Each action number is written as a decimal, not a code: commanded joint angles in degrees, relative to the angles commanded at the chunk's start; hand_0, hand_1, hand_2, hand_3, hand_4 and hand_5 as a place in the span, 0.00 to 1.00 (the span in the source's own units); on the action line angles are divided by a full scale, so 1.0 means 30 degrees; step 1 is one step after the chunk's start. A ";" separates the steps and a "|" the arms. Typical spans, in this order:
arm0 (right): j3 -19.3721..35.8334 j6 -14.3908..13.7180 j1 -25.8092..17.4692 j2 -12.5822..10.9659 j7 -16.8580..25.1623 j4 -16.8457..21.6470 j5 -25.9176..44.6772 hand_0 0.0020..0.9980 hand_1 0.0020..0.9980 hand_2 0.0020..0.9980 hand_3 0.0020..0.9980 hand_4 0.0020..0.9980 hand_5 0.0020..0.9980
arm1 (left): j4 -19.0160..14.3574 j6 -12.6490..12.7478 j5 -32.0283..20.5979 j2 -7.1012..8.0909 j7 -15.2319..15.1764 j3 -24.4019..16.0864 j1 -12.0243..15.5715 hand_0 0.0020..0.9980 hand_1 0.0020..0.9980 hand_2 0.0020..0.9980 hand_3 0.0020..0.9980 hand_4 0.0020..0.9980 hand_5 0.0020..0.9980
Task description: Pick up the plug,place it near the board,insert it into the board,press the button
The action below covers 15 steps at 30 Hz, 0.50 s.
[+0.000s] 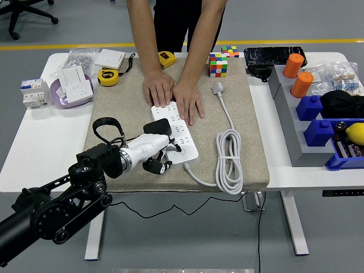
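A white power strip (181, 132) lies on the beige mat (114, 108), its white cord coiled at the right (230, 162). A person's two hands (173, 94) press flat on the strip's far end. My left hand (154, 149) reaches in from the lower left to the strip's near left part. Its fingers (158, 166) are curled, and the black plug (156, 126) sits at its upper side, right on the strip. The plug's black cable (104, 126) loops behind my wrist. Whether the prongs sit in a socket is hidden.
At the mat's far edge are a colour cube (218, 64) and yellow tape measures (108, 77). Sockets lie in a purple dish (74, 88) at the left. A grey rack (290, 122) with blue bins and orange cylinders (301, 84) stands at the right.
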 joint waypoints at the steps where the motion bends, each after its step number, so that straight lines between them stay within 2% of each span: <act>1: 0.0026 0.0002 -0.0008 -0.0003 -0.0010 0.0000 -0.0029 0.94 0.89 0.83 0.84 1.00 0.95 | -0.0059 0.0043 -0.0153 -0.0015 -0.0032 0.0020 0.0010 0.15 0.01 0.15 0.76 0.56 0.00; 15: -0.0012 0.0008 -0.0037 -0.0008 -0.0010 0.0000 -0.0014 0.95 0.89 0.83 0.84 1.00 0.95 | -0.0018 0.0219 0.0030 -0.0124 -0.0092 -0.0008 0.0068 0.15 0.02 0.15 0.77 0.56 0.00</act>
